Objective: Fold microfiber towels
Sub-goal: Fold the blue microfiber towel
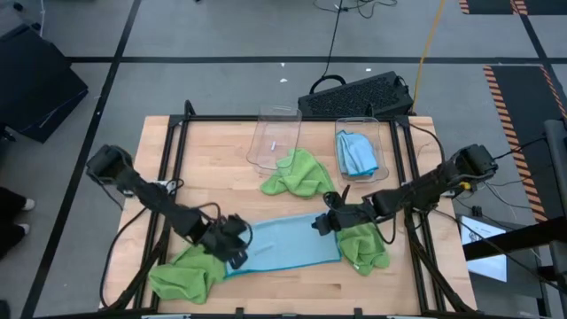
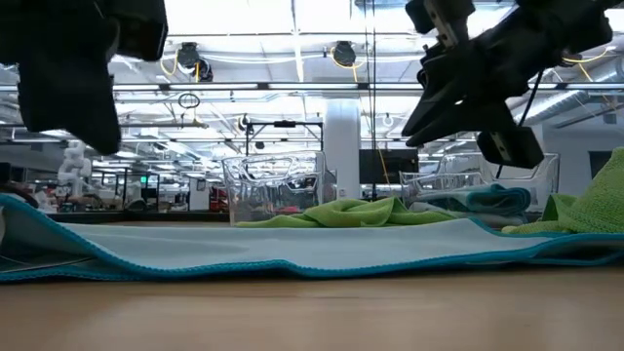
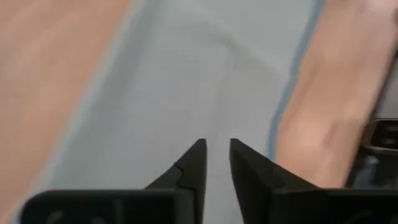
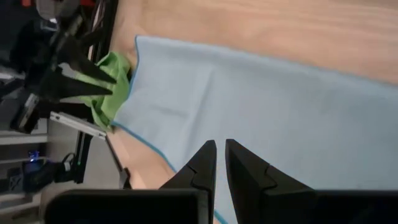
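Observation:
A light blue microfiber towel point(image 1: 285, 245) lies flat on the table as a long folded strip, also seen in the low view as a band point(image 2: 292, 249). My left gripper point(image 1: 239, 255) hangs above the strip's left end, its fingers slightly open with nothing between them point(image 3: 216, 149). My right gripper point(image 1: 317, 224) hovers over the strip's right end with its fingertips point(image 4: 219, 148) nearly together, holding nothing. In the low view both grippers are clear above the cloth.
Crumpled lime green towels lie at the near left point(image 1: 182, 275), near right point(image 1: 365, 246) and centre back point(image 1: 297, 175). Two clear bins point(image 1: 275, 137) stand at the back, one holding a blue towel point(image 1: 357, 152). A black case point(image 1: 354, 93) sits beyond the far edge.

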